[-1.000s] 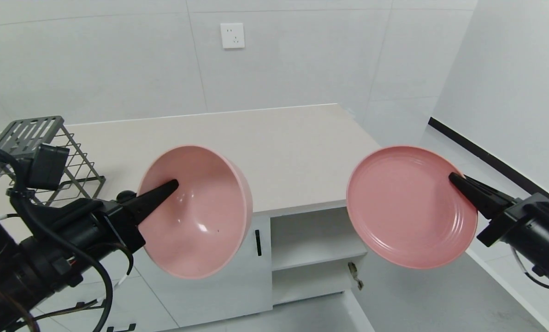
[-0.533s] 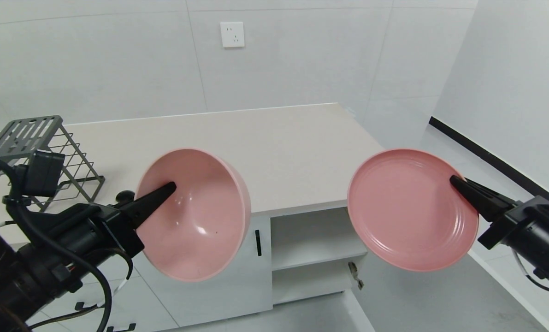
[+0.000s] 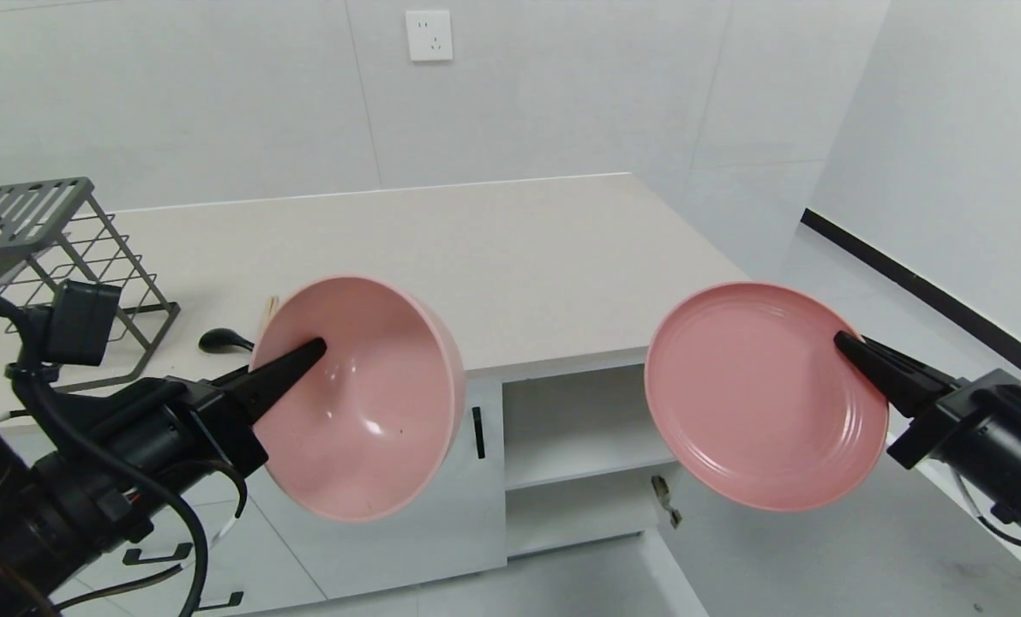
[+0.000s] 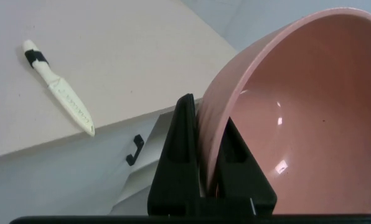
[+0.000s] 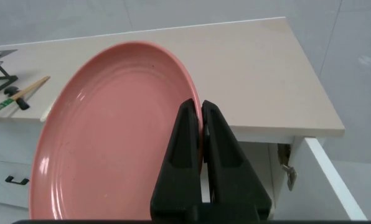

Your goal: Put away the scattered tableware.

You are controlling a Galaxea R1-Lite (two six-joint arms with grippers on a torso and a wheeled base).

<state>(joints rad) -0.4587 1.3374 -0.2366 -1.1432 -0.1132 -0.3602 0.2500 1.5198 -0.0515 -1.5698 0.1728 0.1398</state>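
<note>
With the left end effector [image 3: 304,356] clamped on the pink bowl [image 3: 373,403], centre left, and the right end effector [image 3: 849,347] on the pink plate [image 3: 759,394], centre right, carry both steadily to the open shelf [image 3: 587,463] below.

A: What stands on the counter [image 3: 519,248]?
B: A dark wire rack [image 3: 21,210], at its left end.
A: And near the counter?
B: A white socket [image 3: 429,35] on the wall behind it. An open cabinet [image 3: 587,463] is under its front edge.

Beige countertop [image 3: 519,248] bearing a wire rack [image 3: 26,206], a black spoon [image 3: 223,340], a cream knife [image 4: 58,90]
</note>
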